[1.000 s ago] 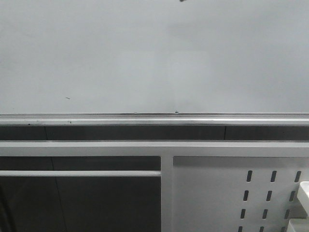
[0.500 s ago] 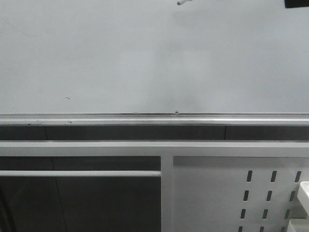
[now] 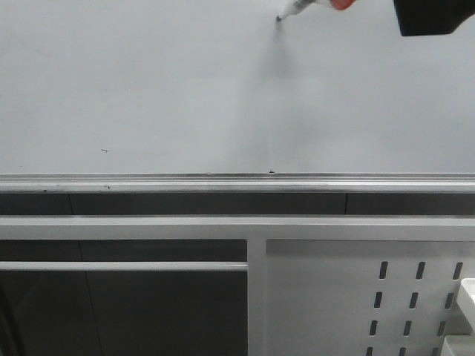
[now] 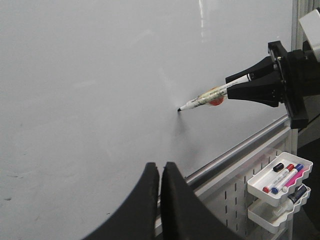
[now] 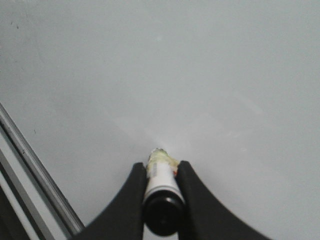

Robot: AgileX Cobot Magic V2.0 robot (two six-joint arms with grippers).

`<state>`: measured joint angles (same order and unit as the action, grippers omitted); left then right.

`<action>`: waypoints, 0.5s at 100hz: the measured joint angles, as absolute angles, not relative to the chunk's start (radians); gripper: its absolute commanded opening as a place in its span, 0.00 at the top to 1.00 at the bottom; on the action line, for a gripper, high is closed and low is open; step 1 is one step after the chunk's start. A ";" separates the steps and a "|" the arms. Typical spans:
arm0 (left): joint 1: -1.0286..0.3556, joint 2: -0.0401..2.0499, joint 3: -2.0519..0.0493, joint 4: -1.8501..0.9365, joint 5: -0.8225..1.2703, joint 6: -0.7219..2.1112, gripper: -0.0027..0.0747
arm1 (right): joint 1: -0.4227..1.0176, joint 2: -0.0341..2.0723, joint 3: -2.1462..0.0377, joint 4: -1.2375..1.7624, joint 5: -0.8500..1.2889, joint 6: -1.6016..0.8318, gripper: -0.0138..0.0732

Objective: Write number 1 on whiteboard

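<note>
The whiteboard (image 3: 148, 89) fills the upper front view, with its silver rail (image 3: 237, 182) below. No number 1 is in view on it. My right gripper (image 4: 231, 88) is shut on a white marker pen (image 4: 206, 98), held at an angle. The pen's black tip (image 3: 280, 18) meets the board near the top of the front view, right of centre, and its shadow joins it there. The right wrist view looks down the pen's black end (image 5: 161, 215) between the fingers. My left gripper (image 4: 160, 167) is shut on nothing and hangs back from the board, left of the pen.
Tiny dark specks (image 3: 104, 150) mark the board low down. Under the rail is a white perforated panel (image 3: 334, 297). Two white trays (image 4: 282, 177) holding several markers hang on it at the right.
The pen tip and the right gripper have come down into the front view from its top edge. The tip now sits lower on the board.
</note>
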<state>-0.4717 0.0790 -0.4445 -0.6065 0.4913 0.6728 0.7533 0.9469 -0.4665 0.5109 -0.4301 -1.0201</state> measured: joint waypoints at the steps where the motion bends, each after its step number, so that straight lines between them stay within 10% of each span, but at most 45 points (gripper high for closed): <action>1: -0.472 0.079 -0.445 -0.606 0.491 0.673 0.99 | 0.753 0.949 -0.467 0.511 -0.430 -1.020 0.92; 50: -0.472 0.079 -0.445 -0.606 0.493 0.673 0.99 | 0.753 0.950 -0.466 0.526 -0.441 -1.020 0.92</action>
